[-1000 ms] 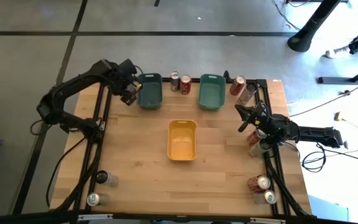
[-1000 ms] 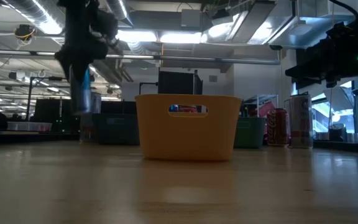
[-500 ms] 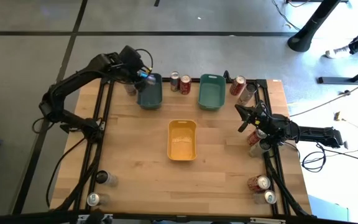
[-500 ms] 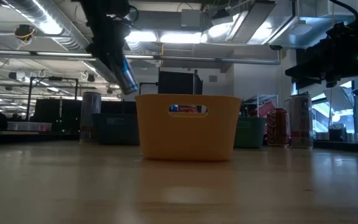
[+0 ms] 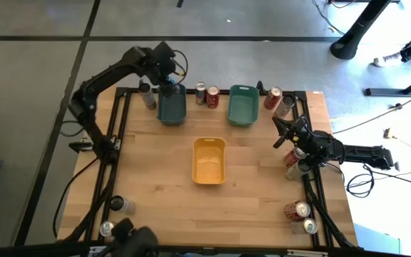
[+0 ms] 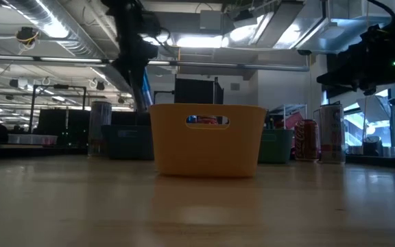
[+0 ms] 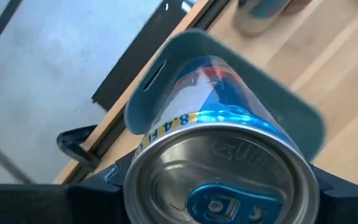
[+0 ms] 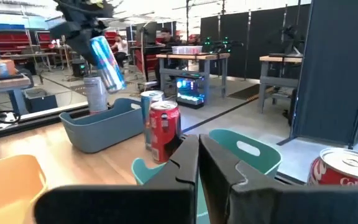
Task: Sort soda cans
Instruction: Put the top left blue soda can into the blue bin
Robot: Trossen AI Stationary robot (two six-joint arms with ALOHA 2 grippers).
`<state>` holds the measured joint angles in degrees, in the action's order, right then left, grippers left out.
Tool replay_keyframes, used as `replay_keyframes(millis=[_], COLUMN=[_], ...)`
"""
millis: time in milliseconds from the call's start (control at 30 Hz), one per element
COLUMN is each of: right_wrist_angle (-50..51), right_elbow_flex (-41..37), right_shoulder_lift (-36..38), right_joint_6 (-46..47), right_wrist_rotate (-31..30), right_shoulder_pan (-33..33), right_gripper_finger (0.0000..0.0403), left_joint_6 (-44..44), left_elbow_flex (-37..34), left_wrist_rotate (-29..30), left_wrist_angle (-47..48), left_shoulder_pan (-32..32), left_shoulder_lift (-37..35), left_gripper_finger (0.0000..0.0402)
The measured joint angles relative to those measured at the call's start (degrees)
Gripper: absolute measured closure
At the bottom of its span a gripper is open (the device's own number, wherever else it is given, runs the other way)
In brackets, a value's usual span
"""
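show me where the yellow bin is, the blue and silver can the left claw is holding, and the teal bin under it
yellow bin (image 5: pixel 209 145): high view, far rim.
blue and silver can (image 8: pixel 106 62): right wrist view, its side wall.
teal bin (image 5: pixel 171 120): high view, near rim.

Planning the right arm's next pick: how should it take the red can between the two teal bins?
Probably grip the red can on its upright side wall, mid-height, coming from the near side: teal bins flank it and another can stands beside it, leaving the front freest.

Bare table around yellow bin; far edge crowded: teal bins, red cans.
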<state>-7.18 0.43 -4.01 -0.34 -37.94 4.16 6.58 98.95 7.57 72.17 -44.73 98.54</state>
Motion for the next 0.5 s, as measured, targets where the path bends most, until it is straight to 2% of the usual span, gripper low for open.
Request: replay_keyframes(millis=[100, 500], right_wrist_angle=[0.1, 1.1], right_elbow_flex=[0.0, 0.0], right_shoulder_lift=[0.0, 0.0], right_joint_6=[0.0, 0.0], right_wrist_rotate=[0.0, 0.0], right_shoulder_pan=[0.0, 0.0], right_gripper_finger=[0.0388, 0.0388], left_joint_6=[1.2, 2.8], left_elbow_flex=[2.1, 0.5], left_wrist_rotate=[0.7, 0.8], left_wrist_angle=[2.2, 1.2], left_shoulder_pan=[-0.5, -1.6], left_shoulder_lift=[3.5, 10.0], left_gripper_finger=[0.0174, 0.0174])
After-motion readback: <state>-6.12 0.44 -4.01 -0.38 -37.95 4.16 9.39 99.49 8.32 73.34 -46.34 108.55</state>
